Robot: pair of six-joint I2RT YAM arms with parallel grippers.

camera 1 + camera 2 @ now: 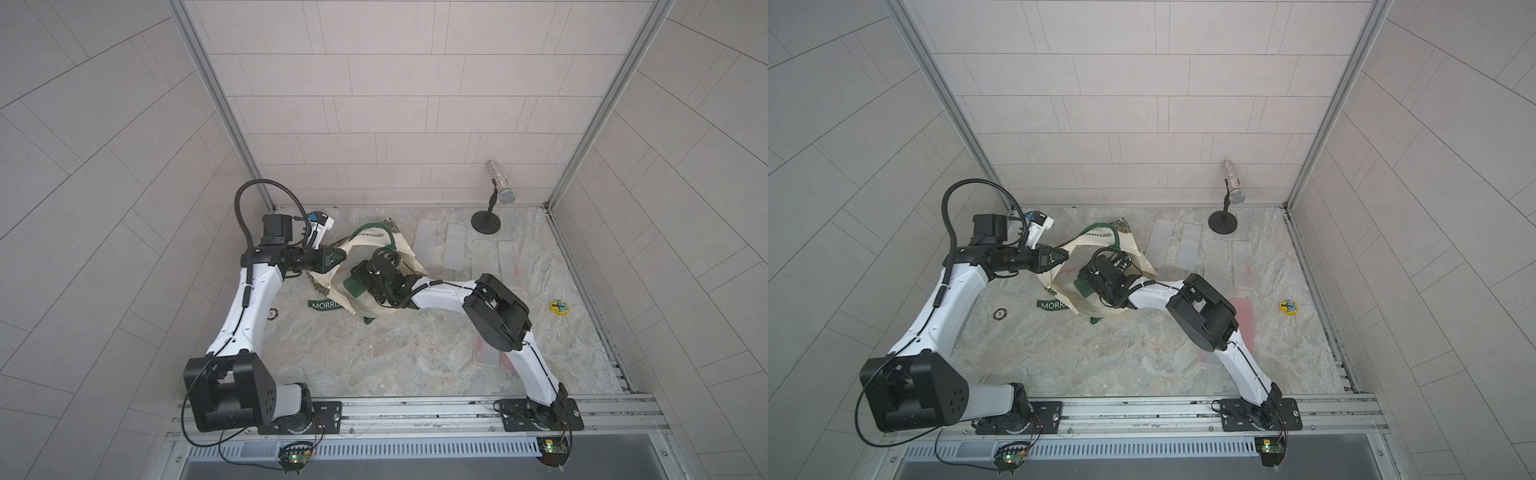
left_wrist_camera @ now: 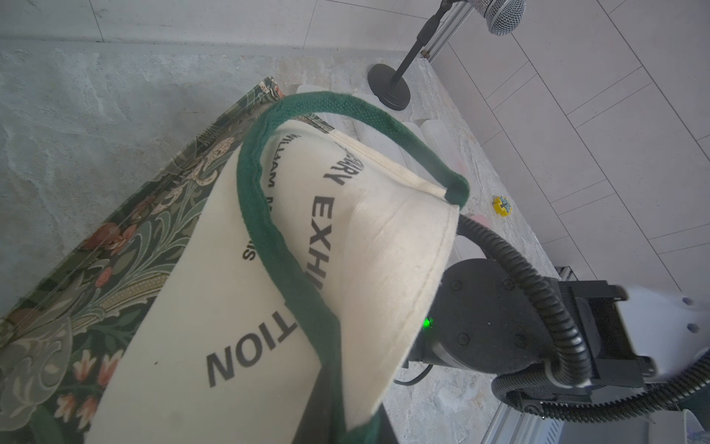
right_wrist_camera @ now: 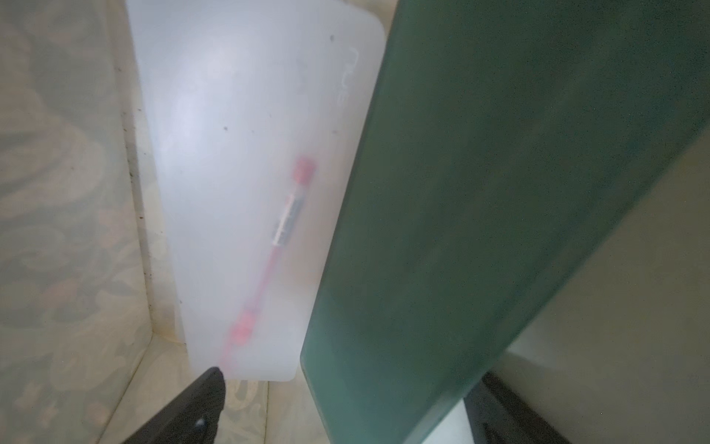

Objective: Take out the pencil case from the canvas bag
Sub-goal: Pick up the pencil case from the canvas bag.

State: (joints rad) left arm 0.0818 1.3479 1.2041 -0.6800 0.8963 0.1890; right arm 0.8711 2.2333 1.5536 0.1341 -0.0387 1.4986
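Note:
The cream canvas bag (image 1: 405,253) (image 1: 1075,299) lies on the marble table with its mouth held up; its leafy green band (image 2: 115,238) faces the back. My left gripper (image 1: 336,258) (image 2: 353,430) is shut on the bag's rim and green handle (image 2: 292,269), and cloth hides its fingers. My right gripper (image 1: 365,282) (image 3: 349,384) is open inside the bag. A flat dark green slab (image 3: 480,211) stands between its fingers (image 3: 192,407). Beside the slab lies a frosted white pencil case (image 3: 249,173) holding a red pen, untouched by the jaws.
Several frosted cases (image 1: 455,245) lie on the table right of the bag, and red-tinted ones (image 1: 484,351) sit under my right arm. A microphone on a stand (image 1: 498,187) occupies the back right. A yellow toy (image 1: 560,307) and a small round disc (image 1: 272,313) lie nearby.

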